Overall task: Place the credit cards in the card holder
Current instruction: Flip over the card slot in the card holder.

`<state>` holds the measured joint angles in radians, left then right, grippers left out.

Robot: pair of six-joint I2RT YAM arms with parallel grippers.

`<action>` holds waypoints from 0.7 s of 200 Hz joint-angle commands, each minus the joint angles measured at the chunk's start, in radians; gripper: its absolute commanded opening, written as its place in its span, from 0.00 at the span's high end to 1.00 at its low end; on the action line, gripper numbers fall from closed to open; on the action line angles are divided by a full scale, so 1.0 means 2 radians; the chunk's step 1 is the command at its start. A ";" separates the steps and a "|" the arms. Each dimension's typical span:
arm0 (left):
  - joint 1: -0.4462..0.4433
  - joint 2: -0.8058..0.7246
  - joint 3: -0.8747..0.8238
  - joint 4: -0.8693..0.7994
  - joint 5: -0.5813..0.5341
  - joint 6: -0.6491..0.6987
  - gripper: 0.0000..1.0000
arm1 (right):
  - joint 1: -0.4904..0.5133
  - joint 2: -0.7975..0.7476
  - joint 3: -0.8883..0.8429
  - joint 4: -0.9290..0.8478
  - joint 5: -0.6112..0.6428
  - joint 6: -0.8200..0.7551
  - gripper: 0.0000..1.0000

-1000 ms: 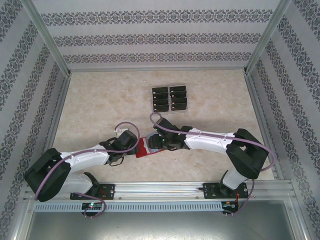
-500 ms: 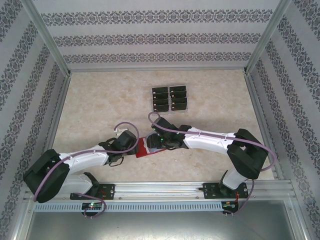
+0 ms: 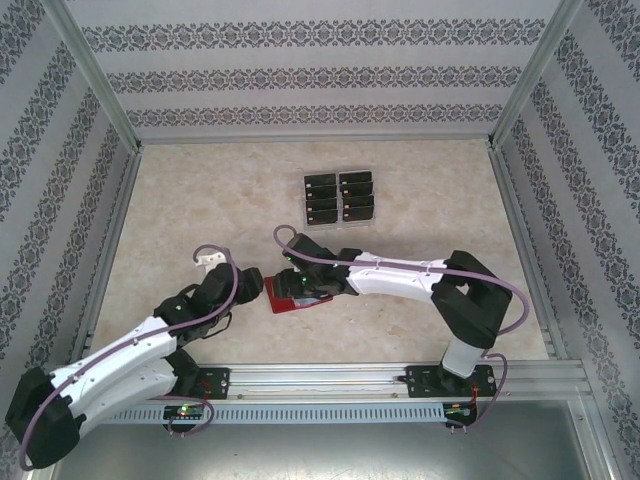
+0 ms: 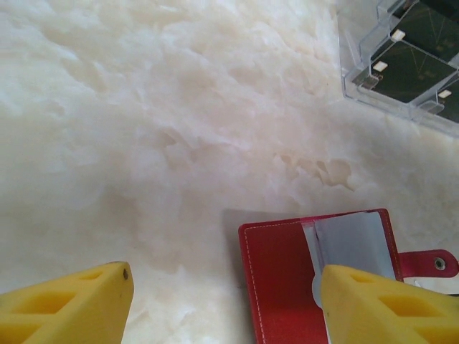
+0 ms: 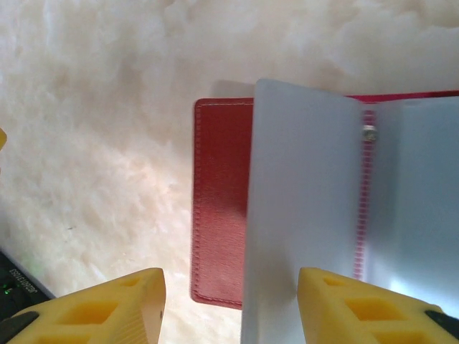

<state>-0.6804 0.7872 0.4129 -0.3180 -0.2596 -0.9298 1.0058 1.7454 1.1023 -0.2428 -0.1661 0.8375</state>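
Jaws are spread: left jaws beside opened card holder [image 4: 280,272], right jaws above its grey pockets [image 5: 301,201]; cards [image 3: 340,196] are kept in far tray [image 4: 351,77].

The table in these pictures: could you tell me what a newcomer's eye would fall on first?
The red card holder lies open on the pale table near the front, grey pockets showing, with the left gripper and the right gripper both open and close over it. Further back, the black credit cards sit in two neat columns in a clear tray.
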 commanded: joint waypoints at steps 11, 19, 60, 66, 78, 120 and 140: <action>0.008 -0.015 -0.006 -0.044 -0.008 -0.020 0.30 | 0.014 0.041 0.031 -0.004 -0.019 0.007 0.48; 0.008 -0.014 -0.004 -0.043 -0.004 -0.019 0.30 | 0.013 0.051 0.034 -0.004 -0.022 0.014 0.48; 0.009 -0.010 -0.001 -0.037 0.010 -0.017 0.30 | 0.013 0.091 0.043 0.004 -0.043 0.029 0.48; 0.009 -0.009 0.000 -0.038 0.012 -0.015 0.30 | 0.014 0.093 0.043 0.008 -0.048 0.029 0.48; 0.009 -0.007 0.002 -0.040 0.014 -0.012 0.30 | 0.014 0.088 0.042 0.012 -0.053 0.027 0.48; 0.009 0.004 0.015 -0.035 0.026 0.001 0.30 | 0.012 0.015 0.024 0.012 -0.040 0.009 0.47; 0.008 0.018 0.022 -0.026 0.036 0.007 0.30 | 0.006 -0.028 0.001 0.007 -0.024 0.006 0.47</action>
<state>-0.6724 0.7998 0.4141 -0.3603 -0.2173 -0.9463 1.0294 1.8122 1.1454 -0.2298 -0.2405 0.8677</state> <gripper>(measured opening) 0.702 0.527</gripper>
